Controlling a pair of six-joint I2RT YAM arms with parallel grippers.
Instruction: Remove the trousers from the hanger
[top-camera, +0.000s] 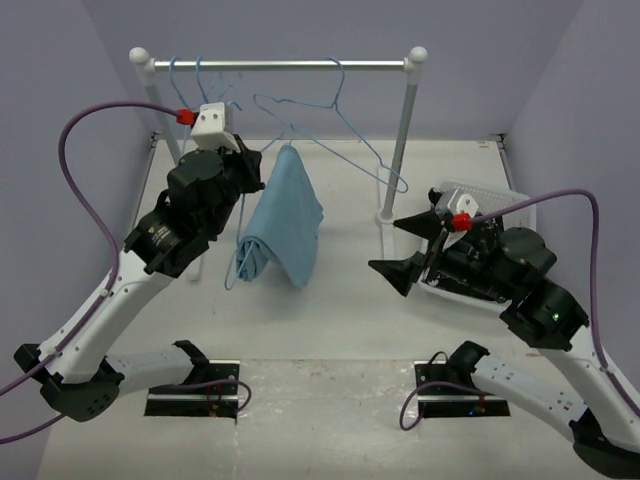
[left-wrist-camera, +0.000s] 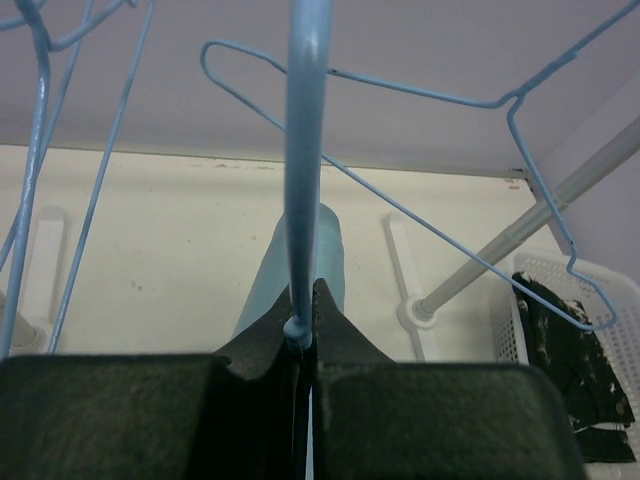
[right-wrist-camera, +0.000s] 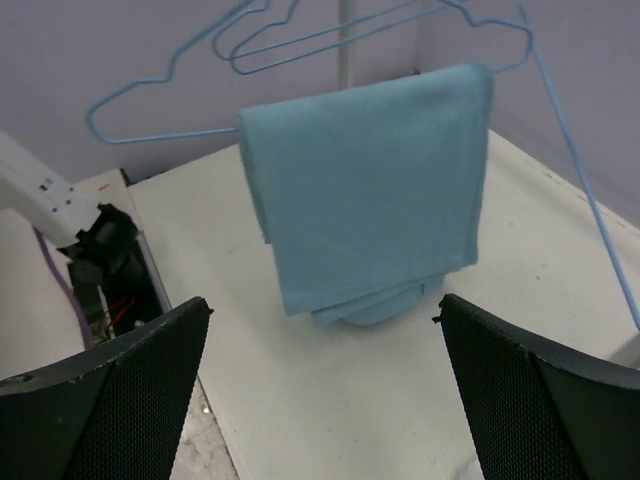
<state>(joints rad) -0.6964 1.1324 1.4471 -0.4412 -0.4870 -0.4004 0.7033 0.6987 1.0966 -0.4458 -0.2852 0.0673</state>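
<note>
The light sky-blue trousers (top-camera: 287, 222) hang folded over the bar of a thin light-blue wire hanger (left-wrist-camera: 304, 150), held above the table in front of the rail. My left gripper (top-camera: 247, 166) is shut on the hanger's wire; in the left wrist view the jaws pinch it at the fingertips (left-wrist-camera: 300, 330), with the trousers (left-wrist-camera: 330, 250) beyond. My right gripper (top-camera: 405, 247) is open and empty, to the right of the trousers and apart from them. In the right wrist view the trousers (right-wrist-camera: 365, 190) hang between and beyond the spread fingers (right-wrist-camera: 120, 390), with the hanger's end (right-wrist-camera: 170, 134) at their left.
A silver rail (top-camera: 280, 65) on white posts spans the back and carries several spare blue hangers (top-camera: 340, 130). One post (top-camera: 400, 150) stands just right of the trousers. A white basket (left-wrist-camera: 545, 290) with a black speckled garment (left-wrist-camera: 570, 350) sits at the right.
</note>
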